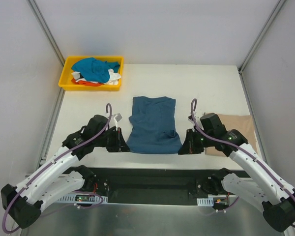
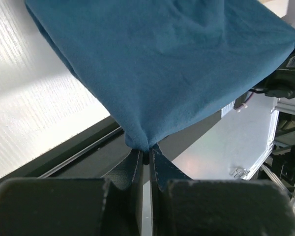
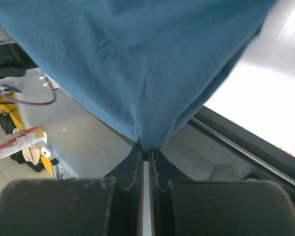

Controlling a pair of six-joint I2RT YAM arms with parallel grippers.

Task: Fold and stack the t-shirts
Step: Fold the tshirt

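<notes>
The dark teal t-shirt (image 1: 154,125) lies mid-way across the table (image 1: 211,83); left tool (image 2: 147,151) clamped on its near left corner; right tool (image 3: 146,152) clamped on its near right corner; tan t-shirt (image 1: 242,121) lies to its right.

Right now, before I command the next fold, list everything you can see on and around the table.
teal-blue t-shirt: one, dark teal-blue, spread at the table's centre
tan t-shirt: one, tan-beige, flat at the table's right, partly behind the right arm
bright blue t-shirt: one, bright blue, crumpled on top in the tray
white t-shirt: apparently one, white, under the blue one
orange-red t-shirt: one, orange-red, at the pile's near edge
tray: one, yellow, far left corner
table: one, white
left arm: one, white and black; jaws shut on the teal-blue t-shirt's near left corner
right arm: one, white and black; jaws shut on its near right corner
</notes>
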